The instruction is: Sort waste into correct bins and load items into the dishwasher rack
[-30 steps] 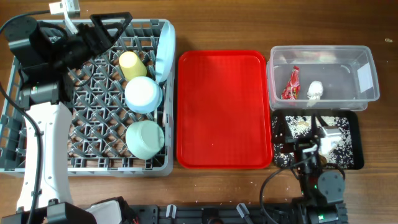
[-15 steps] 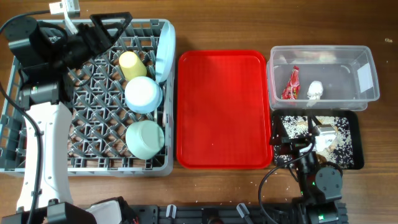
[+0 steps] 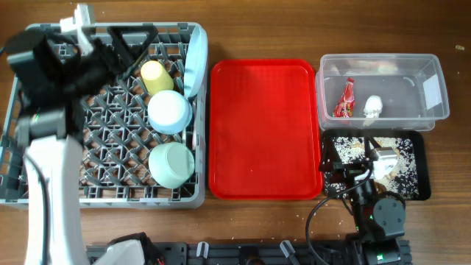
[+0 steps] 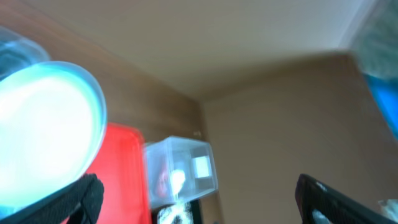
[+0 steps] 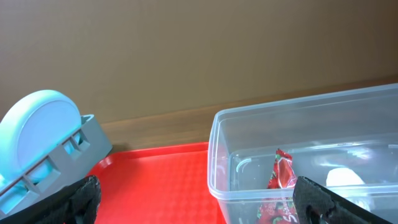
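Observation:
The grey dishwasher rack holds the yellow cup, the light blue bowl, the pale green bowl and the light blue plate, which stands on edge at its right wall. My left gripper is open and empty above the rack's back left part. The clear tub holds the red wrapper and the white paper wad. The black tray holds white grains. My right gripper is open and empty over the black tray's left part. Spoon and fork are out of view.
The flat red tray lies between the rack and the bins. In the right wrist view the tub, wrapper, red tray and plate show ahead. The left wrist view is blurred and shows the plate.
My left arm has shifted over the rack and its view is blurred. My right gripper stayed still.

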Tool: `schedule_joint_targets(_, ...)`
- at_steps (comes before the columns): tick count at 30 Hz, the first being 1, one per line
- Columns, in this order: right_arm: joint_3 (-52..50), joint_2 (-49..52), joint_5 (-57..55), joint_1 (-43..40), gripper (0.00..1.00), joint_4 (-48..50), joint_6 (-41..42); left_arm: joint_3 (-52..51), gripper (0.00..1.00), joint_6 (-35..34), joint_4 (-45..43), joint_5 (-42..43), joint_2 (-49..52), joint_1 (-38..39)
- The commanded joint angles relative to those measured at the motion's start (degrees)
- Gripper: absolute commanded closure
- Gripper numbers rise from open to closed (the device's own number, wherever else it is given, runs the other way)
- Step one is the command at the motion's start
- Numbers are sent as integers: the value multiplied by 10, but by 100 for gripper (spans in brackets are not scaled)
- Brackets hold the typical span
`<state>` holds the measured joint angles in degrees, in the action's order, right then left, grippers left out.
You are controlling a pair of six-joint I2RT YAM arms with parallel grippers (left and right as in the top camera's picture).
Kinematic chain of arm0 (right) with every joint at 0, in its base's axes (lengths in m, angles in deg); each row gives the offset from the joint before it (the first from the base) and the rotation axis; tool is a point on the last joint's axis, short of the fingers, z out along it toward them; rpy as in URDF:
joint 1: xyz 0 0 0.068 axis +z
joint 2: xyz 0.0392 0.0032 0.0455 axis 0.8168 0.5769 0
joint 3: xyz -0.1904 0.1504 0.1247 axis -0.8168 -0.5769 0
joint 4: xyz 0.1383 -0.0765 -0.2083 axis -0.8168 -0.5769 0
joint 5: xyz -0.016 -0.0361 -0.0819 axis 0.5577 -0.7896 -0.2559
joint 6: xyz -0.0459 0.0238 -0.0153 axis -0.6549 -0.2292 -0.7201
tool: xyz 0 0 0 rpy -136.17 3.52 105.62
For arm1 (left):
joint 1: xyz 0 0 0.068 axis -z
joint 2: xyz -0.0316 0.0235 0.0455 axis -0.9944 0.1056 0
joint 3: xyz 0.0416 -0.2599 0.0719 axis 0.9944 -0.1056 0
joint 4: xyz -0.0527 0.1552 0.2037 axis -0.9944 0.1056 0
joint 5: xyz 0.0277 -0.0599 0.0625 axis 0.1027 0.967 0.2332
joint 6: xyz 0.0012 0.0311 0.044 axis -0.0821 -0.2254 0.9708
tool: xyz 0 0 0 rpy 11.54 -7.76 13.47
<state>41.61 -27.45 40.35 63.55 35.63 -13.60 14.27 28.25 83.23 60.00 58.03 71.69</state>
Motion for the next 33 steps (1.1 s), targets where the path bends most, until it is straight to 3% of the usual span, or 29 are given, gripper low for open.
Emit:
schedule_joint_targets(1,-1,-5,8,-2,0,2,-10,-26,0,63,139,-243,-146,48)
schedule_joint_targets(2,-1,-5,8,-2,0,2,-10,-49,0,63,180,-339,-195,79)
schedule_joint_targets(4,-1,-5,8,-2,0,2,-10,-107,0,63,217,-442,-299,134)
schedule_joint_targets(9,-1,-5,8,-2,0,2,-10,-247,0,63,222,-514,-523,165)
schedule_joint_targets(13,-1,-5,8,-2,0,2,-10,-342,0,63,202,-555,-621,165)
schedule_joint_targets(15,-1,-5,8,-2,0,2,-10,-419,0,63,139,-568,-669,165)
schedule_joint_targets(20,-1,-5,8,-2,0,2,-10,-618,0,61,-254,-565,-736,165)
schedule_joint_targets(22,-1,-5,8,-2,0,2,-10,-654,0,61,-304,-565,-737,161)
schedule_joint_targets(27,-1,-5,8,-2,0,2,-10,-698,0,61,-275,-566,-737,149)
schedule_joint_targets(31,-1,-5,8,-2,0,2,-10,-699,0,71,-157,-566,-737,112)
schedule_joint_targets(33,-1,-5,8,-2,0,2,-10,-699,0,157,-155,-561,-737,104)
